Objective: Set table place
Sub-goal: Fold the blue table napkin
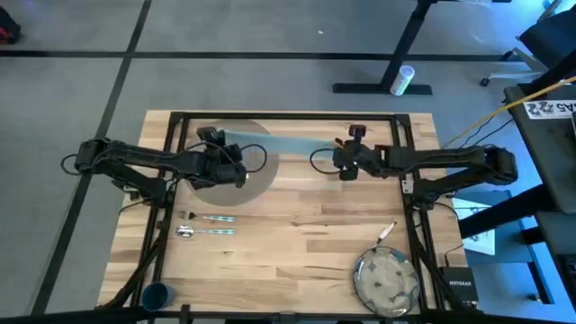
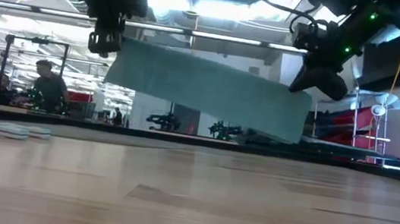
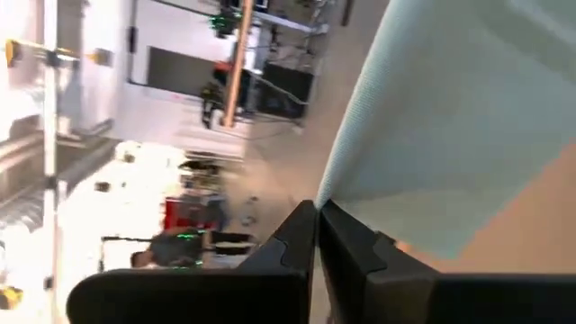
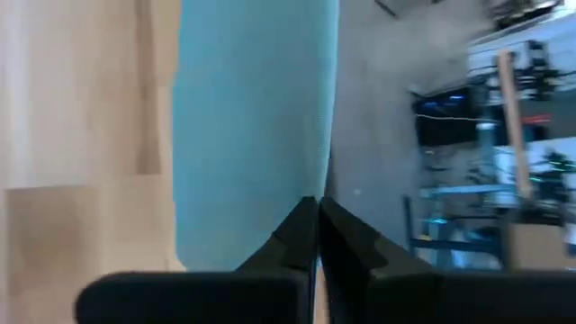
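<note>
A: State the condition of the work surface and the room.

B: The table [image 1: 297,234] is pale butcher-block wood with a black frame. Grey floor surrounds it. In the low view an open hall with ceiling lights lies behind the table, and a person [image 2: 48,87] stands at far left.

A: Report the jaws.

B: The left gripper [image 1: 236,173] is clenched on one end of the napkin [image 1: 288,144]; in the left wrist view its fingers [image 3: 301,238] meet on the cloth edge. The right gripper [image 1: 346,167] is clenched on the opposite end, fingers [image 4: 306,229] pressed together on the cloth edge.

A: Locate the napkin relative to the jaws.

B: It hangs stretched between both grippers, clear of the table, at the far middle, sagging lower at the right end in the low view.

A: Other items?

B: The placemat [image 1: 256,180] lies far left under the left gripper. The fork [image 1: 209,218] and spoon [image 1: 200,232] lie near left, the cup [image 1: 157,294] at the near-left corner, the plate [image 1: 385,281] near right, the knife [image 1: 385,232] just beyond it.
</note>
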Robot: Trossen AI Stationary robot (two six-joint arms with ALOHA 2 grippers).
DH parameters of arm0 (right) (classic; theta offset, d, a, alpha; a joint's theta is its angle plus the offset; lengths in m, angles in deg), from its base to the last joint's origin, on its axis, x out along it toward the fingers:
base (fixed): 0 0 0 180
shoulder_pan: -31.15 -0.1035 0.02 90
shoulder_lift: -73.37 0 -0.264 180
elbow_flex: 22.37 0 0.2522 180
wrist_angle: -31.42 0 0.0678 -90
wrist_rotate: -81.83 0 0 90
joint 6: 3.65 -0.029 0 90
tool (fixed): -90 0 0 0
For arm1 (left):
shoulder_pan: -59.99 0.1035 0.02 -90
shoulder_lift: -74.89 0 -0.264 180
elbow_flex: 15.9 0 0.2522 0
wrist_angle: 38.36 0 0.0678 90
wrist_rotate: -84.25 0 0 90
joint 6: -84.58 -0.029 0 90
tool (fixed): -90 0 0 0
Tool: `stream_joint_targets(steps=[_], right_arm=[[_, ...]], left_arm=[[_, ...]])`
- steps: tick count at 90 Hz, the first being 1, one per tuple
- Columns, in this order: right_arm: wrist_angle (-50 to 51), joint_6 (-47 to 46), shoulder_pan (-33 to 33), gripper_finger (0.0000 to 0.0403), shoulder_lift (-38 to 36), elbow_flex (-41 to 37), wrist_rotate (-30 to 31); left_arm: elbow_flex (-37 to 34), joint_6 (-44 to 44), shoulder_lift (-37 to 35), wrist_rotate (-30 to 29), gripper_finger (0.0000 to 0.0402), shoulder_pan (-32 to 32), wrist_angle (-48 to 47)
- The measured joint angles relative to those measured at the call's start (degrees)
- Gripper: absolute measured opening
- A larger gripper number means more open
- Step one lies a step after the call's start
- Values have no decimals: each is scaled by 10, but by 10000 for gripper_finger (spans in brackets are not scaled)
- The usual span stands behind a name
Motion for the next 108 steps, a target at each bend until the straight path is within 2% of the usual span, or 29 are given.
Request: stream_joint_targets(steps=[33, 56, 64, 78, 85, 93, 103, 108], right_arm=[[4, 88, -96, 0, 5, 0, 192], [13, 102, -134, 0, 39, 0, 315], [21, 101, -137, 0, 57, 0, 321], [16, 100, -137, 0, 79, 0, 292], [10, 84, -136, 0, 79, 0, 249], [-20, 43, -133, 0, 79, 0, 132], [-80, -8, -108, 3, 81, 0, -79], [-112, -11, -97, 11, 91, 0, -142]], left_arm=[[-46, -127, 35, -84, 0, 2, 13], [-93, -178, 66, -91, 0, 2, 13], [-104, -176, 69, -90, 0, 2, 13], [-105, -175, 69, -87, 0, 2, 19], [-105, -178, 69, -86, 0, 2, 33], [-105, -178, 69, -83, 0, 2, 44], [-105, -178, 69, -74, 0, 3, 52], [-105, -178, 69, -70, 0, 3, 58]])
